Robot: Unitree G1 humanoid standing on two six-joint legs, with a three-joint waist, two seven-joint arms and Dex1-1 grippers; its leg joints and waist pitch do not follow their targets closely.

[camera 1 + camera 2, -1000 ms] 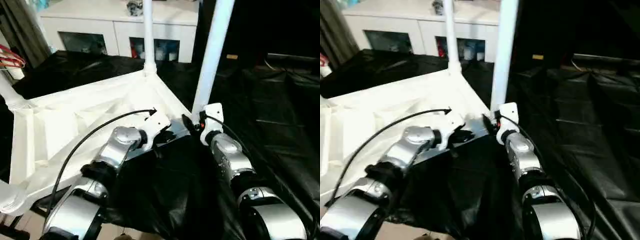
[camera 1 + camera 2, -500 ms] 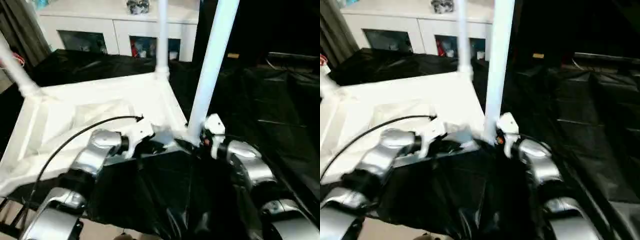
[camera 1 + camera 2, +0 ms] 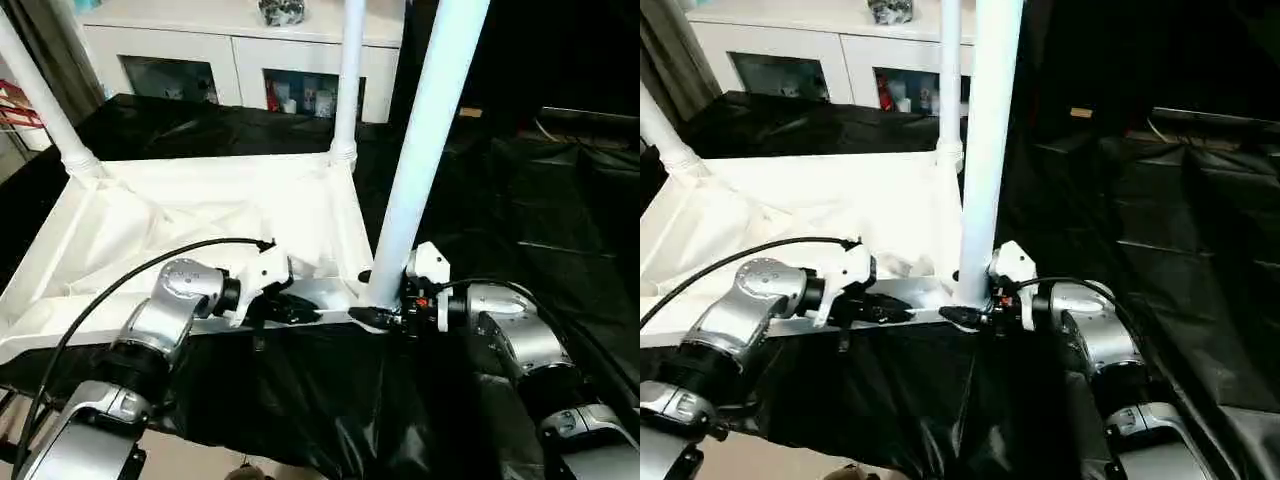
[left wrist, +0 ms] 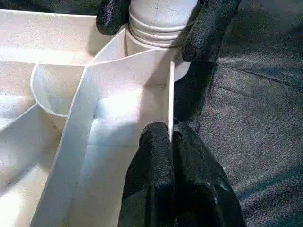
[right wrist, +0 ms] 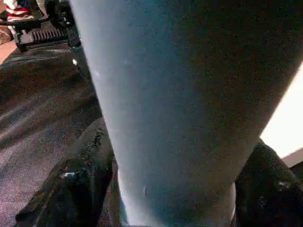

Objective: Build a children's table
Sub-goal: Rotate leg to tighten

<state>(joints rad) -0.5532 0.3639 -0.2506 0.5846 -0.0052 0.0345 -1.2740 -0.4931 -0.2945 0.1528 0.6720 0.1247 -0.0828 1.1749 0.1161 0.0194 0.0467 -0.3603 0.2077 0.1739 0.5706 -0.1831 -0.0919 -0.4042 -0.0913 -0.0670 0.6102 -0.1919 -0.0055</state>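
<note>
A: How is the children's table (image 3: 200, 215) sitting?

B: It is lying upside down on black sheeting (image 3: 560, 190), ribbed white plastic underside facing up, long axis running left to right. 4 smooth tapered round legs are standing upright from its corner sockets.

A: And the claws?

B: The left claw (image 4: 171, 135) is pinching the near rim shut. The right claw (image 3: 962, 315) is clasping the near right leg (image 3: 425, 150) at its base.
</note>
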